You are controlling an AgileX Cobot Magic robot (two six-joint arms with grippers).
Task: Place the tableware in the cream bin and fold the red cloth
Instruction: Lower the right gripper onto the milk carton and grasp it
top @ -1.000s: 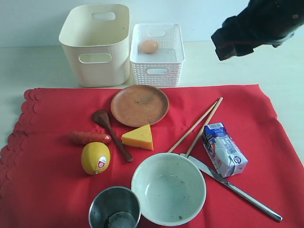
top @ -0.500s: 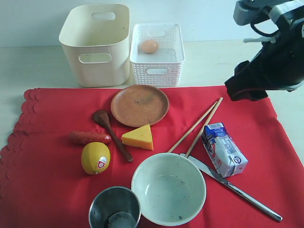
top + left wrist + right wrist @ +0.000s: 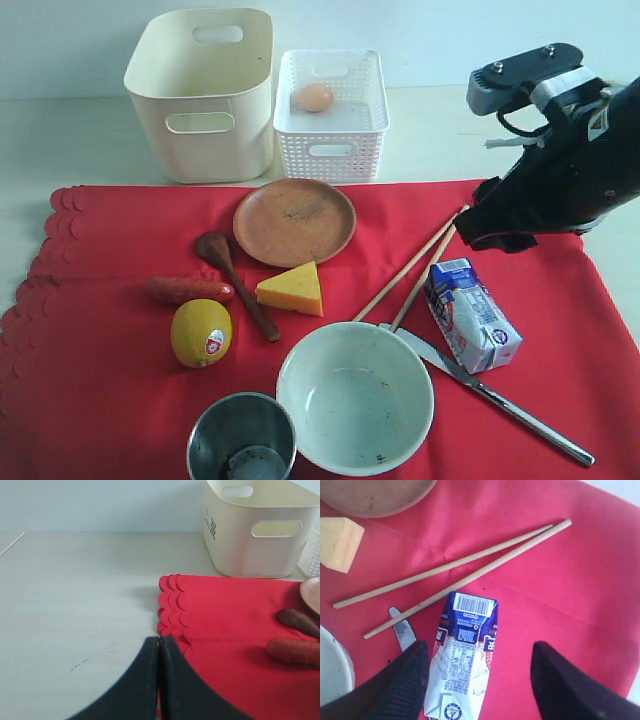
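On the red cloth [image 3: 110,390] lie the brown plate [image 3: 294,221], dark wooden spoon [image 3: 236,283], chopsticks [image 3: 408,268], steel knife [image 3: 505,403], pale green bowl [image 3: 354,396] and steel cup [image 3: 241,437]. The cream bin [image 3: 200,95] stands behind the cloth at the left. My right gripper [image 3: 480,647] hangs open above the cloth, high over the milk carton [image 3: 462,650], with the chopsticks [image 3: 465,570] just beyond it. My left gripper [image 3: 159,642] is shut and empty, raised near the cloth's scalloped edge [image 3: 170,605]; it does not show in the exterior view.
A white perforated basket [image 3: 330,115] holding an egg [image 3: 314,97] stands right of the cream bin. A sausage [image 3: 188,290], lemon [image 3: 201,332], cheese wedge [image 3: 292,290] and the milk carton [image 3: 470,315] lie among the tableware. Bare table surrounds the cloth.
My right arm has come down from the upper right and forward, and now hovers over the far ends of the chopsticks and the milk carton. Nothing on the cloth has moved.
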